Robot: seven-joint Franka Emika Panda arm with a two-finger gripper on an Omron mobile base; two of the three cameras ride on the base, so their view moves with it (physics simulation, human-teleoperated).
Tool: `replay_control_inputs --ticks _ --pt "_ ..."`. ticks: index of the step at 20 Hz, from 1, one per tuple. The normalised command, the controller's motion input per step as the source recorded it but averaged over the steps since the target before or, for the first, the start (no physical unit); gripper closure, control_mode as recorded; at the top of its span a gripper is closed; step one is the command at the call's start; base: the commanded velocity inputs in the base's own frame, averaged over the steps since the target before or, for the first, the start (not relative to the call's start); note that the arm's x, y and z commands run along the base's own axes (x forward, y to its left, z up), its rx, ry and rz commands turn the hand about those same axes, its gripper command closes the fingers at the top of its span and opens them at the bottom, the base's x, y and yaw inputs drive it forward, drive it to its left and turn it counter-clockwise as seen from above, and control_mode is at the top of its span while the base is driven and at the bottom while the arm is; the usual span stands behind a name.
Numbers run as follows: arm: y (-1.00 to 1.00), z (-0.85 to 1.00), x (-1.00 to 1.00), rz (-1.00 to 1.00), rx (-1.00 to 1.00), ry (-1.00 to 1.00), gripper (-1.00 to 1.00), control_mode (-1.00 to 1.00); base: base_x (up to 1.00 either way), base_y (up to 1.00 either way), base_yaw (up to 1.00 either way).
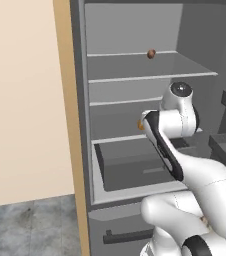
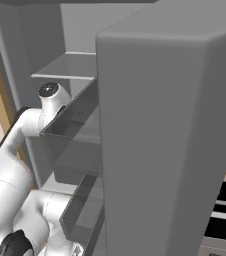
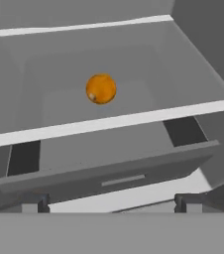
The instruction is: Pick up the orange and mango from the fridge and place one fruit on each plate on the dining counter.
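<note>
You are facing the open fridge (image 1: pixel 135 100), its pale shelves standing ahead of the end effector (image 3: pixel 111 203). The grey drawer (image 3: pixel 114 173) is sitting just ahead of and below the end effector. The end effector is hanging with its fingertips (image 3: pixel 34 202) spread wide apart, gripping nothing. The orange (image 3: pixel 101 89) is resting on the shelf beyond the drawer, straight ahead of the end effector and well clear of it. A small brownish-red round item (image 1: pixel 151 53) is lying on a shelf higher up.
</note>
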Motion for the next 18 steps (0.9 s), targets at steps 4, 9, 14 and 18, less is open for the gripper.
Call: replay_control_inputs --ticks 4,9,14,18 --pt "-0.14 -0.31 0.68 0.03 0.00 0.00 -1.00 -1.00 0.00 0.00 0.00" --pt "0.02 -0.40 0.72 0.00 0.01 0.01 -1.00 -1.00 0.00 0.00 0.00" --pt "0.00 -0.29 0.75 -0.01 0.07 0.00 -1.00 -1.00 0.00 0.00 0.00" --pt "0.00 -0.35 0.56 -0.01 0.05 0.00 -1.00 -1.00 0.00 0.00 0.00"
